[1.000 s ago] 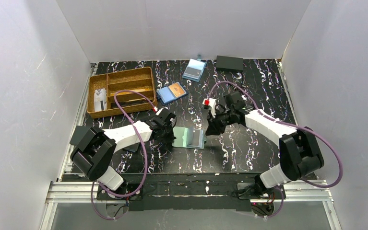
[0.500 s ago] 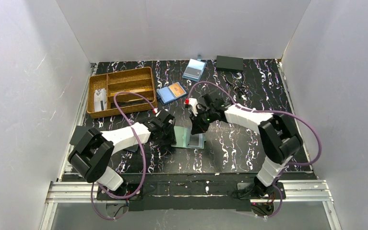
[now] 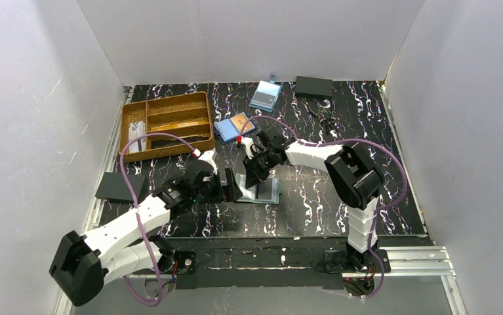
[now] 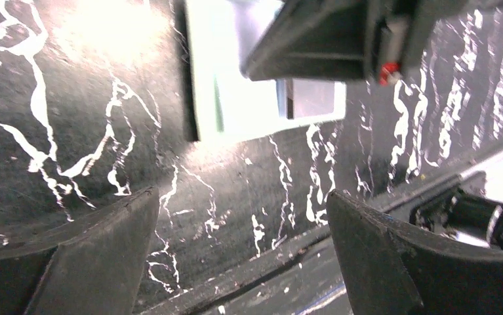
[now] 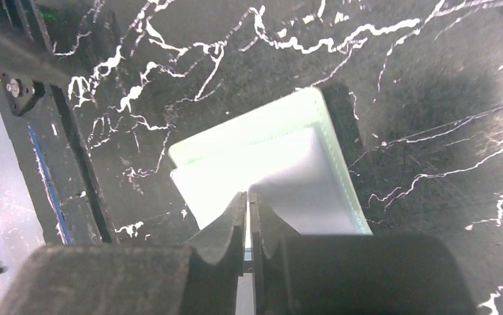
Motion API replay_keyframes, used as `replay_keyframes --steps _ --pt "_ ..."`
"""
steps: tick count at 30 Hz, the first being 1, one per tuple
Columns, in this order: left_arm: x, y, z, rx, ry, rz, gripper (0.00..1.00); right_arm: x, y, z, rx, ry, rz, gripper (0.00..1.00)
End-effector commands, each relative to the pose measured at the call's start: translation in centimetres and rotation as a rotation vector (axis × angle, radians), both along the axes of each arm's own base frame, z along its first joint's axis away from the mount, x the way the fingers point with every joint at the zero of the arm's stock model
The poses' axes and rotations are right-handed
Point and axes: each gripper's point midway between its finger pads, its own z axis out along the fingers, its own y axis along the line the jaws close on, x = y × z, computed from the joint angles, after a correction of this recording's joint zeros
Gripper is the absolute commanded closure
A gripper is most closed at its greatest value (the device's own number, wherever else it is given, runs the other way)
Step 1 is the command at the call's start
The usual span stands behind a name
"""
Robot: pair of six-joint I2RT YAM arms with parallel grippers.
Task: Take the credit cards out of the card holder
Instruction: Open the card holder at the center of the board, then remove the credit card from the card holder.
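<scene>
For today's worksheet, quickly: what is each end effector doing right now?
Left end effector: open, holding nothing.
Right end effector: closed, apparently on the card in the card holder.

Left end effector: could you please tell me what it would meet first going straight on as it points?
Most likely the flat teal-green rectangular card holder lying just ahead; depth is unclear.

No legible text, brand, number or sign anywhere, not even on the card holder (image 3: pixel 267 191)

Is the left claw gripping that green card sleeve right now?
No, the left gripper is wide open over the table, with the card holder lying beyond its fingertips.
</scene>
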Motion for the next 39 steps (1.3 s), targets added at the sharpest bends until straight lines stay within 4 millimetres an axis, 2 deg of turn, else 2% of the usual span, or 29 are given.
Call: replay_keyframes --steps 1,4,6,9,11,13,14,21,24,28,32,36,39 --pt "-2.4 -1.7 0.6 -0.163 -0.004 -0.125 0.02 -0.1 0.5 0.0 0.017 0.024 -0.003 0.86" --pt "-2.9 -4.9 2.9 -0.376 -0.033 -0.215 0.02 -0.7 0.3 0.9 0.042 0.009 0.048 0.81" --pt "-2.8 -6.1 3.8 -0.432 -0.029 -0.244 0.09 -1.5 0.1 1.6 0.063 0.006 0.091 0.76" --pt "-1.8 -7.2 3.6 -0.423 -0.014 -0.255 0.31 -2.5 -0.4 2.8 0.103 -0.014 0.149 0.68" --pt "-0.9 -7.9 3.2 -0.409 0.000 -0.252 0.48 -2.4 -0.9 3.7 0.125 -0.036 0.154 0.64" --pt "-0.2 -8.6 2.3 -0.392 0.026 -0.253 0.59 -2.1 -1.6 4.1 0.137 -0.041 0.142 0.63" --pt "0.1 -8.9 1.9 -0.387 0.037 -0.254 0.62 -1.9 -2.0 4.3 0.145 -0.038 0.134 0.63" --pt "2.4 -10.2 -2.0 -0.317 0.101 -0.216 0.66 -2.2 -4.4 4.3 0.144 -0.070 0.109 0.64" --pt "3.3 -9.4 -3.9 -0.269 0.131 -0.136 0.69 -1.6 -5.5 3.9 0.120 -0.083 0.064 0.64" --pt "3.4 -7.7 -5.7 -0.195 0.163 -0.044 0.70 -0.6 -7.2 2.9 0.079 -0.082 -0.027 0.68" --pt "3.2 -7.1 -6.3 -0.167 0.172 -0.037 0.66 -0.2 -8.0 2.6 0.062 -0.082 -0.097 0.70" --pt "2.9 -8.3 -5.9 -0.197 0.182 -0.102 0.60 0.0 -8.9 2.6 0.105 -0.030 -0.205 0.70" --pt "3.1 -8.9 -5.8 -0.215 0.186 -0.121 0.60 -0.2 -8.9 3.1 0.154 0.006 -0.241 0.70"
